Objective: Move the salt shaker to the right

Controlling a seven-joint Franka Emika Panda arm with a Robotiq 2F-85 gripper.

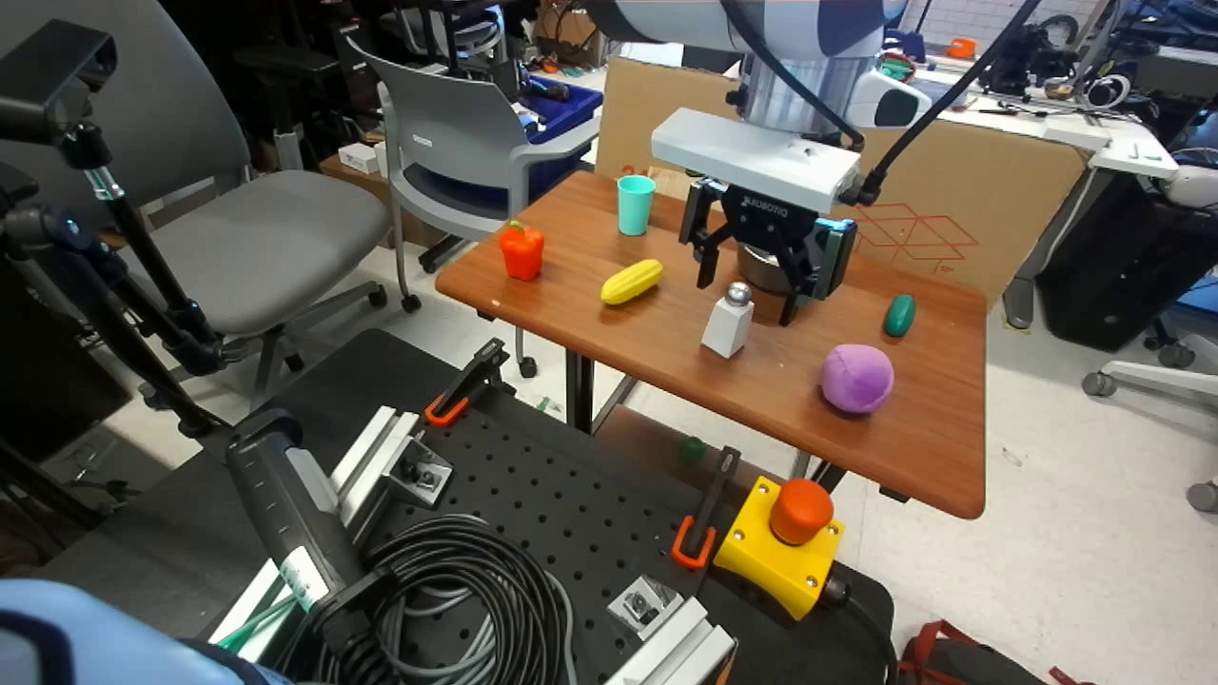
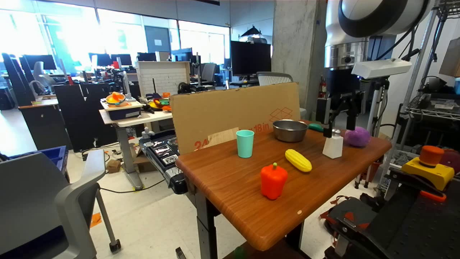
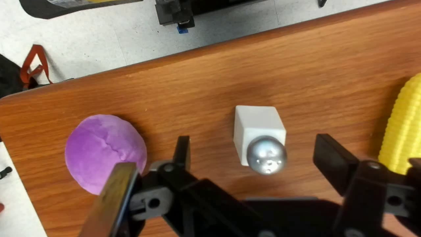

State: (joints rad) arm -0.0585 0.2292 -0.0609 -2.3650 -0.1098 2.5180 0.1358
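The salt shaker [image 1: 727, 329] is a white tapered block with a silver domed cap. It stands upright on the wooden table, near its long edge, and also shows in an exterior view [image 2: 333, 147]. In the wrist view the shaker [image 3: 260, 122] is between the two finger pads, with gaps on both sides. My gripper [image 1: 747, 298] is open and empty, above and around the level of the shaker's cap. In an exterior view the gripper [image 2: 339, 130] points down and overlaps the cap. In the wrist view the fingers [image 3: 255, 152] are spread wide, not touching the shaker.
A purple ball [image 3: 104, 153] lies on one side of the shaker and a yellow toy [image 3: 402, 126] on the other. A metal bowl [image 2: 289, 131], teal cup [image 2: 245, 144], red pepper [image 2: 274, 181] and green object [image 1: 899, 315] also stand on the table [image 1: 571, 228]. Cardboard [image 2: 233, 115] stands behind.
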